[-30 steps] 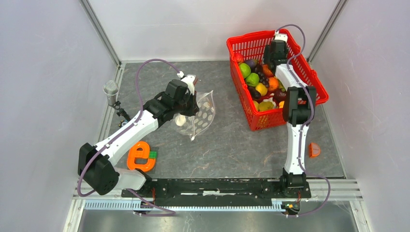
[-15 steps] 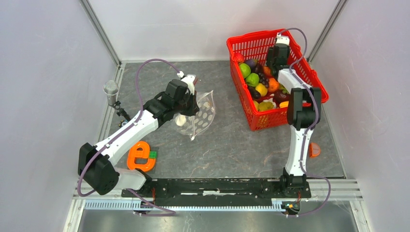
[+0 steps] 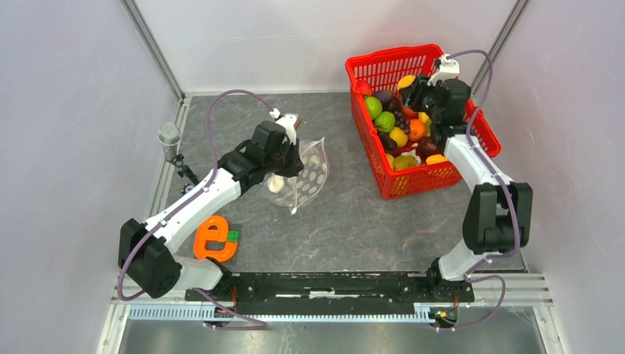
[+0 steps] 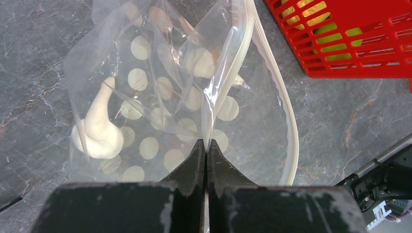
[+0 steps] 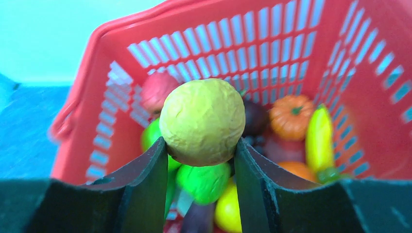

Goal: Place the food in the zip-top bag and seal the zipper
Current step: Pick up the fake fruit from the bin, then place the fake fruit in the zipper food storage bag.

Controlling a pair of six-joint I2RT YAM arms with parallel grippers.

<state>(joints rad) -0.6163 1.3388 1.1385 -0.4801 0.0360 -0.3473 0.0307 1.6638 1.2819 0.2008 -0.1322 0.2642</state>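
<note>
At the left, the clear floppy zip-top bag printed with white dots [image 4: 160, 97] is pinched at its mouth edge by the closed left gripper [image 4: 205, 145]. The film is judged limp and slippery, and is best taken by the stiffer whitish zipper strip [image 4: 286, 121]. At the right, a round yellow dimpled plastic toy fruit [image 5: 202, 121] is clamped across its middle by the right gripper [image 5: 201, 145] above the red mesh plastic basket [image 5: 272, 43]. The fruit is judged light, rigid and prone to slip.

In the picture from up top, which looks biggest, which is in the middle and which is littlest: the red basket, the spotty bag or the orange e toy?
1. red basket: clearly the biggest.
2. spotty bag: in the middle. It is crumpled, so flat it might look bigger.
3. orange e toy: the littlest.
</note>
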